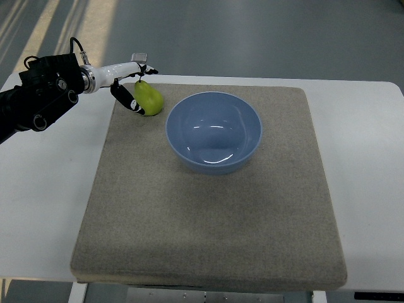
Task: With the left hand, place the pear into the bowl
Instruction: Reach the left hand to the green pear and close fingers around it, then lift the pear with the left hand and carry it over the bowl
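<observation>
My left hand is at the far left corner of the grey mat, its arm entering from the left edge. The fingers are at the pear: one dark-tipped finger lies down the pear's left side and others arch over its stem end. I cannot tell whether the grasp is closed on the fruit, or whether the pear is lifted or resting on the mat. The pear sits just left of the blue bowl, close to its rim but apart from it. The bowl is empty and stands on the far half of the mat, on the white desk.

To do the step well, I should raise the pear above rim height before carrying it right, centre it over the bowl, lower it, and only then open the fingers, so that the rim is not struck.

No brand, label or legible writing is visible. My right hand is out of view.
</observation>
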Available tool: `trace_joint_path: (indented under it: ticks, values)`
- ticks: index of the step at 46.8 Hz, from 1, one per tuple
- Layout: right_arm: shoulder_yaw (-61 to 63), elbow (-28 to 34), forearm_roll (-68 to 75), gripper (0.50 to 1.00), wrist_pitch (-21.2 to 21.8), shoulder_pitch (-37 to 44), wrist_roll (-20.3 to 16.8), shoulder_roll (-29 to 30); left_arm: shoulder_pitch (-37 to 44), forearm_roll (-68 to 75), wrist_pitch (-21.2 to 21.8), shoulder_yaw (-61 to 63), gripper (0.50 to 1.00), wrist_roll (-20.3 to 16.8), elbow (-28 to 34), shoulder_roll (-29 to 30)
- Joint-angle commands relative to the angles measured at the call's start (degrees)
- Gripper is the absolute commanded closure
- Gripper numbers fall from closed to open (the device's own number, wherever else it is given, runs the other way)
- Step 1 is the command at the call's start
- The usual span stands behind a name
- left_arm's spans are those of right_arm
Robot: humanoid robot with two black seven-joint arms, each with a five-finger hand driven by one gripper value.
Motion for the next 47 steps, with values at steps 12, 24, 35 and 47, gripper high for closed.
trace_joint_path:
  ticks: [12,24,35,47]
  values:
    - [0.0,0.0,0.0,0.574,0.0,0.0,0.0,0.0,1.02,-0.07,0.11,-0.08,0.602,-0.01,-0.01,-0.38]
    - [0.0,0.0,0.0,0.574,0.0,0.0,0.0,0.0,1.72,-0.07,0.11,0.01,0.818,-0.01,-0.01,-0.3]
    - [0.0,0.0,0.0,0.576,0.0,0.0,0.0,0.0,1.63,-0.16,0.02,-0.08,1.0,-0.01,-0.1,0.05]
    - [0.0,0.0,0.0,0.574,0.0,0.0,0.0,0.0,-1.18,-1.21,-0.86,-0.69,1.0,-0.09,-5.27,5.76]
